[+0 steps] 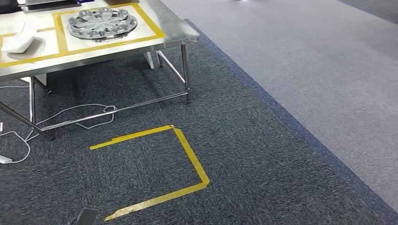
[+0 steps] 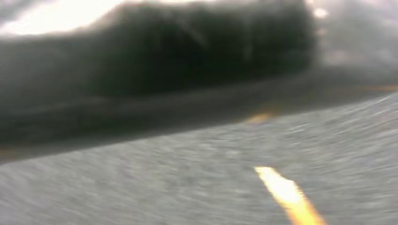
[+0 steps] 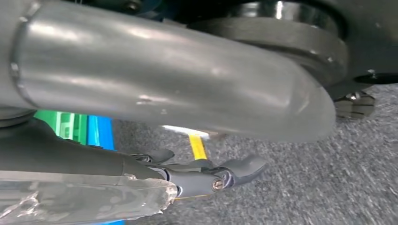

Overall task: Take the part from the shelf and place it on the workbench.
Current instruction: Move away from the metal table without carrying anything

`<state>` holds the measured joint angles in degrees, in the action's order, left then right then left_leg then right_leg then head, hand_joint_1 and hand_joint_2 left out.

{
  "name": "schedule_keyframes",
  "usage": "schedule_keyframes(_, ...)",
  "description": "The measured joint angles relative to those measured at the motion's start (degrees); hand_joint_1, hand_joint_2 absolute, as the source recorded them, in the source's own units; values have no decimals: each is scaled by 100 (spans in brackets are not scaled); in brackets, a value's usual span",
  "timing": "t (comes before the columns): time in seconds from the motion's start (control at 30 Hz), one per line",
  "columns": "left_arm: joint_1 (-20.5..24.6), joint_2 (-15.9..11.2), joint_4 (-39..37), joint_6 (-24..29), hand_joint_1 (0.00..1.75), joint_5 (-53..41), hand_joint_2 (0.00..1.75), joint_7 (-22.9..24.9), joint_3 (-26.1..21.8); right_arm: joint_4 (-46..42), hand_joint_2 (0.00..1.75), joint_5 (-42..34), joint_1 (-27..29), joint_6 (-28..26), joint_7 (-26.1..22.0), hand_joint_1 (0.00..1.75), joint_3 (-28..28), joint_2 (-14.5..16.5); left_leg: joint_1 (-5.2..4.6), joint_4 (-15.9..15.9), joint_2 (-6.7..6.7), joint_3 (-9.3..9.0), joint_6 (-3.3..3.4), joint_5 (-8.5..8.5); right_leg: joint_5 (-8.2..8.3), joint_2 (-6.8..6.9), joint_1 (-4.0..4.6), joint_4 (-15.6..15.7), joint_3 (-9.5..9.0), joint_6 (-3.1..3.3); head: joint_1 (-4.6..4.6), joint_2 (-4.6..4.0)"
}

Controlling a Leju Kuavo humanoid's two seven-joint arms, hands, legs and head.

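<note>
While the silver part (image 1: 102,23) lies flat on the steel workbench (image 1: 176,33) at 11 o'clock (inside yellow tape), right hand (image 3: 206,176) has fingers extended beside clear plastic (image 3: 84,199); left hand state indeterminable.

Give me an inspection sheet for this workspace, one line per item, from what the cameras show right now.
Surface: steel workbench marked with yellow tape boxes.
Job's things: silver wheel cover lies flat inside the right-hand box; a white part lies in the box to its left.
Clutter: dark items at the bench's far edge, cut off.
Hands: right hand in its wrist view, dark fingers extended, something clear and shiny beside it, grip unclear; left wrist view is motion-blurred.
Cables: white cables trail on the carpet under the bench.
Surroundings: dark carpet with a yellow tape outline; lighter grey carpet to the right.
</note>
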<state>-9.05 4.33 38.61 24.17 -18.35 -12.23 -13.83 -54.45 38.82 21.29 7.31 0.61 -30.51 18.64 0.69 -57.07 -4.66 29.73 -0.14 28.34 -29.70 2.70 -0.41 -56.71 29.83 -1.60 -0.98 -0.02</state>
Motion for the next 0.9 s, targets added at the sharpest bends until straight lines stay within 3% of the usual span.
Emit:
schedule_keyframes(0.07,177,7,-674,122,0,-408,0,105,-32,0,0,27,4,-26,0,0,-22,0,14,4,-29,-23,-78,4,26,-86,3,2,6,70,11,0)
schedule_keyframes(0.13,296,14,-1176,247,0,-725,0,168,-10,-1,0,42,11,-48,22,0,-46,0,36,-154,120,24,-144,161,72,-160,-14,31,-21,145,27,0)
schedule_keyframes(0.2,366,23,-1562,348,0,-947,0,160,35,-8,0,37,14,-60,81,0,-56,0,44,-745,332,265,-169,549,111,-248,-18,44,-28,198,50,0)
schedule_keyframes(0.27,411,25,-1832,411,0,-1120,0,148,90,-26,0,19,32,-63,173,0,-54,0,43,-1432,400,562,-165,843,127,-360,-1,42,-11,220,54,0)
schedule_keyframes(0.3,436,24,-1930,433,0,-1199,0,149,122,-40,0,10,51,-71,232,0,-49,0,41,-1564,410,622,-157,830,129,-419,7,40,-9,223,56,0)
schedule_keyframes(0.33,467,23,-2013,460,0,-1283,0,160,159,-56,0,2,74,-88,300,0,-41,0,41,-1483,422,585,-143,702,131,-479,12,35,-12,222,55,0)
schedule_keyframes(0.37,499,22,-2088,494,0,-1376,0,182,202,-78,0,-4,96,-112,371,0,-32,1,40,-1203,457,456,-121,493,132,-542,15,29,-18,219,56,0)
schedule_keyframes(0.43,563,21,-2215,579,0,-1585,0,269,304,-140,0,-17,128,-166,509,0,9,2,46,-456,657,117,-62,133,130,-657,25,3,-3,195,53,0)
schedule_keyframes(0.5,626,29,-2335,639,0,-1803,0,398,443,-228,0,-25,156,-195,624,0,71,2,39,-62,795,-48,-24,53,130,-758,29,-18,50,130,51,0)
schedule_keyframes(0.57,680,53,-2429,652,0,-1957,0,501,582,-302,0,-34,201,-210,722,0,112,2,26,-4,727,-57,18,54,146,-845,12,-14,94,42,57,0)
schedule_keyframes(0.63,717,73,-2491,648,0,-2044,0,558,691,-358,0,-59,258,-232,803,0,145,1,34,52,622,-61,93,0,53,-739,-2,-144,178,-18,41,0)
schedule_keyframes(0.67,727,84,-2518,642,0,-2081,0,575,739,-389,0,-73,276,-245,836,0,168,1,43,80,558,-55,125,-27,-97,-621,-5,-366,286,-40,19,0)
schedule_keyframes(0.73,731,92,-2575,623,0,-2136,0,606,823,-448,0,-119,291,-264,890,0,216,0,36,87,419,-30,151,-42,-522,-398,-16,-1097,640,-88,-20,0)
schedule_keyframes(0.77,731,97,-2602,607,0,-2157,0,617,858,-470,0,-149,300,-275,914,0,235,0,33,85,340,-20,151,-44,-674,-351,-26,-1440,796,-115,-21,0)
schedule_keyframes(0.8,732,98,-2624,589,0,-2173,0,625,886,-489,0,-186,317,-286,940,0,253,0,33,84,265,-16,149,-44,-717,-324,-38,-1619,866,-138,-20,0)
schedule_keyframes(0.83,735,99,-2639,566,0,-2189,0,629,911,-510,0,-220,343,-300,968,0,275,0,35,81,202,-14,142,-43,-651,-300,-52,-1588,827,-156,-20,0)
schedule_keyframes(0.9,751,104,-2656,525,0,-2225,0,631,961,-567,0,-275,404,-332,1020,0,328,0,39,71,101,-31,106,-35,-310,-171,-81,-921,424,-175,-22,0)
